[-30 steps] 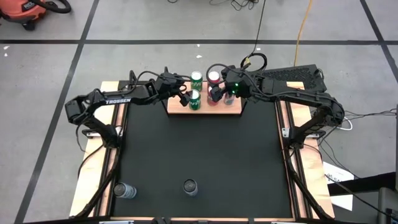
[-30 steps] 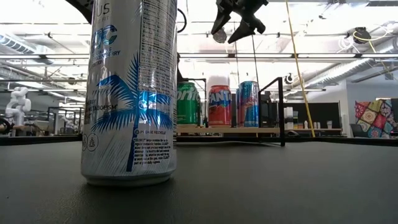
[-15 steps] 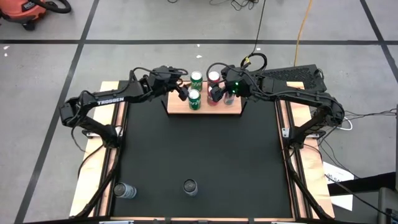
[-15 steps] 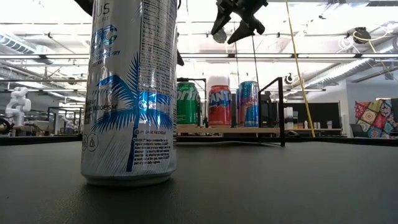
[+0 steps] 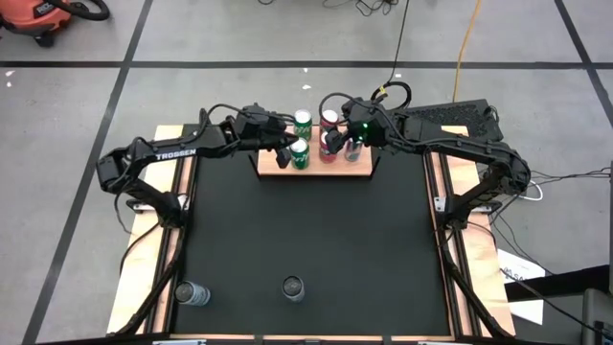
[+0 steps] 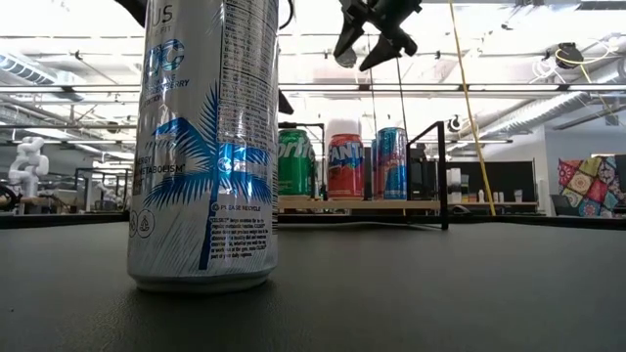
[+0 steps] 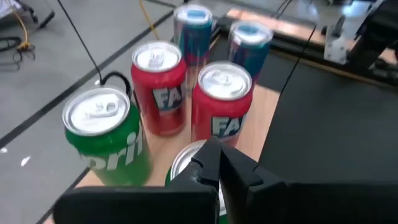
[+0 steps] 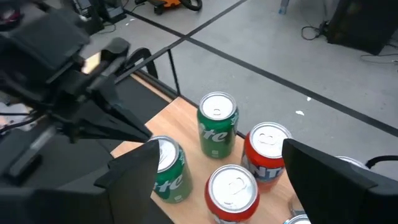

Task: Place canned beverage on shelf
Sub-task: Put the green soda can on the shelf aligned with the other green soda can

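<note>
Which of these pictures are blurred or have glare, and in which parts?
Low view: bright ceiling lights wash out the top, and the near white can fills the left side. Left wrist view: the cans on the shelf look soft, and the left pincer is a dark blur. High view: even light, no glare.

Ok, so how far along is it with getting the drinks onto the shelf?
Done: six cans stand on the shelf, two green, two red, two blue. In hand: nothing; the left gripper and the open right gripper hover over them empty. Left: two more at the near end of the table, a silver can and a second can.
</note>
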Tool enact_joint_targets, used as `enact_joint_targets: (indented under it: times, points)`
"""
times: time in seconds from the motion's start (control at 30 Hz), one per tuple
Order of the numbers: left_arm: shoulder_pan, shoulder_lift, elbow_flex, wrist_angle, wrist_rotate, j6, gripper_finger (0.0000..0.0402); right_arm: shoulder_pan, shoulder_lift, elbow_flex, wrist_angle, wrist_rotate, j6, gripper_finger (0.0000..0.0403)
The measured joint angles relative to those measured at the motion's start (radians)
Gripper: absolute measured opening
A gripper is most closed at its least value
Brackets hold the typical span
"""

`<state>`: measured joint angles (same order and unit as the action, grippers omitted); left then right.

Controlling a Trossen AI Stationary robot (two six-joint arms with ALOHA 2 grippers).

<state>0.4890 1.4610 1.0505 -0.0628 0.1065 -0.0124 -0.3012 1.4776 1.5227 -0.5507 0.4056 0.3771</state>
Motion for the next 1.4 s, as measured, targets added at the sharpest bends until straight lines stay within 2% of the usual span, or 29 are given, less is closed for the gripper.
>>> enact_joint_targets:
  times: [0.4,0.83,1.1,1.27,1.4]
  points:
    - [0.003,0.086,0.000,0.007,0.055,0.002,0.0003,0.000,0.000,0.000,0.000,-0.019,0.000,0.0324]
    - [0.007,0.120,0.001,0.062,-0.029,0.003,0.0004,0.000,0.000,0.000,-0.023,-0.019,0.000,0.0324]
    - [0.042,0.121,0.000,0.080,-0.036,0.003,0.0004,0.000,0.000,0.000,-0.030,-0.020,0.000,0.0324]
    - [0.043,0.122,-0.001,0.120,-0.037,0.000,0.0004,-0.021,0.036,0.000,-0.045,-0.126,0.003,0.0320]
    - [0.043,0.122,-0.001,0.128,-0.037,0.000,0.0004,-0.054,0.082,-0.002,-0.052,-0.182,0.004,0.0286]
